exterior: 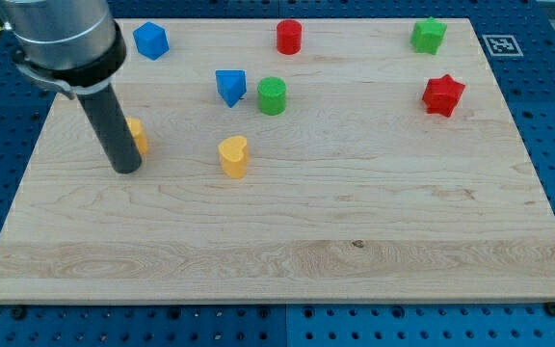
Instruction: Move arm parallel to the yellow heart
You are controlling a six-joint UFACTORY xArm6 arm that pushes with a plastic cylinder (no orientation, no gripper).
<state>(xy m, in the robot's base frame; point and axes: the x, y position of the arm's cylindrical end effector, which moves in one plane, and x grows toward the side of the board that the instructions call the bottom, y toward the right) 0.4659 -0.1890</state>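
The yellow heart (233, 156) stands on the wooden board (287, 231), left of the middle. My tip (126, 170) rests on the board at the view's left, well left of the heart and at about its height in the view. A second yellow block (139, 135), shape unclear, sits right behind the rod, partly hidden by it.
A blue block (150, 40) is at the top left. A blue block (229, 85) and a green cylinder (272, 95) sit above the heart. A red cylinder (289, 37) is at the top middle, a green star (429, 36) at the top right, a red star (442, 94) below it.
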